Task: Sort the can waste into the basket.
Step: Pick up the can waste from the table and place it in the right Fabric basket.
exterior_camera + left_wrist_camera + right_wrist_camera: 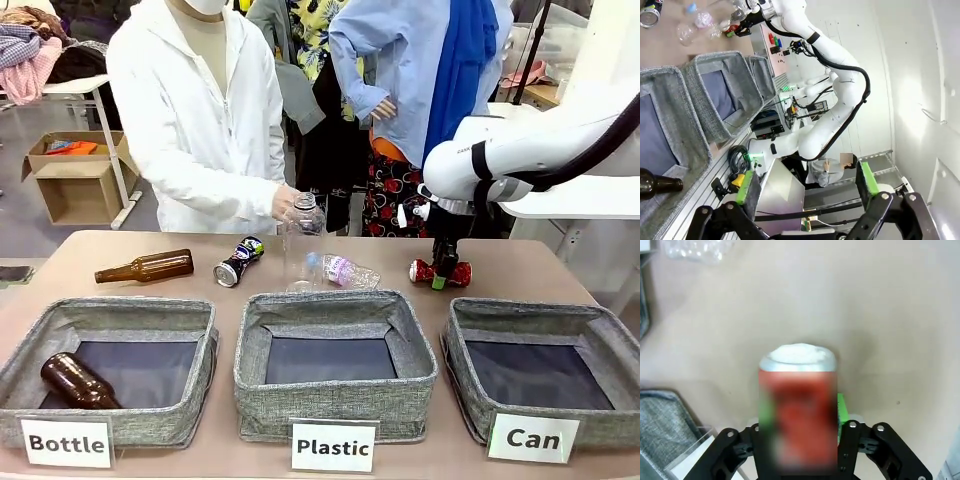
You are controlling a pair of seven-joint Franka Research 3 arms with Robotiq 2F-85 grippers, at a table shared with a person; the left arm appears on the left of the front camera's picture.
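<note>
Jaws on the right straddle the red can (797,390), half closed.

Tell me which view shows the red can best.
The right wrist view: the red can sits large between the right gripper's pads, though blurred. The front view shows it small, lying on the table, partly behind the gripper. The left wrist view: too small to tell.
</note>
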